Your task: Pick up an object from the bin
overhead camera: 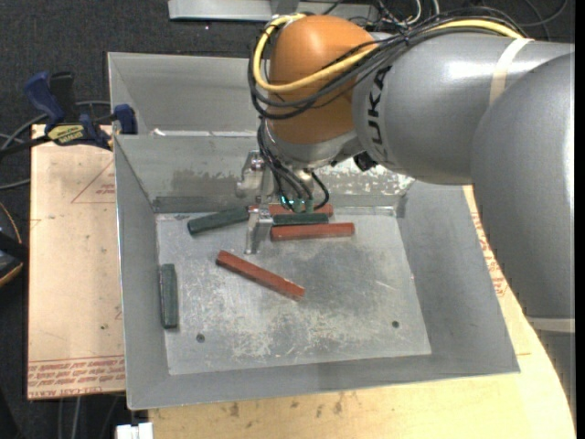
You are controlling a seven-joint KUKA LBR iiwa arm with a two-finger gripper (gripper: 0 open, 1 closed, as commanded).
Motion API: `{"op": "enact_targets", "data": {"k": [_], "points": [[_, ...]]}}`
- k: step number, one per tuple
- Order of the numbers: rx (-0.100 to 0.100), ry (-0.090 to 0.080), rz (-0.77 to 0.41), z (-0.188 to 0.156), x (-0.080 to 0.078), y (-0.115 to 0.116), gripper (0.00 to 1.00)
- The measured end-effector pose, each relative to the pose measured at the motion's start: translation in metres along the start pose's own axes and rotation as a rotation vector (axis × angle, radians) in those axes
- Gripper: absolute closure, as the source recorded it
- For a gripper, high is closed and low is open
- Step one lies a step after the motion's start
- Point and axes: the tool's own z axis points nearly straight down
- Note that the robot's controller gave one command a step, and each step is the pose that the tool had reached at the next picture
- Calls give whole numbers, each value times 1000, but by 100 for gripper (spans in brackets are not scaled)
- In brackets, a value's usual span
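Observation:
My gripper (255,243) hangs low over the back middle of the bin floor, under the orange dome on the wrist. A dark green stick (218,220) lies just to its left, its right end reaching the gripper. To the right, close beside the gripper, lies a red stick (313,231), level across the bin. A green stick and another red one lie right behind that one, partly hidden by the gripper body. A third red stick (261,275) lies slantwise just in front of the gripper's tip. I see nothing held in the gripper.
A dark green stick (169,295) lies lengthwise near the left wall. The arm comes in from the right and covers the bin's back right corner. The front and right of the floor are bare metal.

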Motion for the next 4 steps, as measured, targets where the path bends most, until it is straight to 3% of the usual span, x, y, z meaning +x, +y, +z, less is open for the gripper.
{"op": "enact_targets", "data": {"k": [1, 2, 3, 4], "points": [[-1, -8, 2, -5, -2, -1, 0], [-1, -11, -70, 61, 28, -10, 0], [-6, -19, -68, 107, -11, -25, 100], [-6, -19, -68, 107, -11, -25, 100]]}}
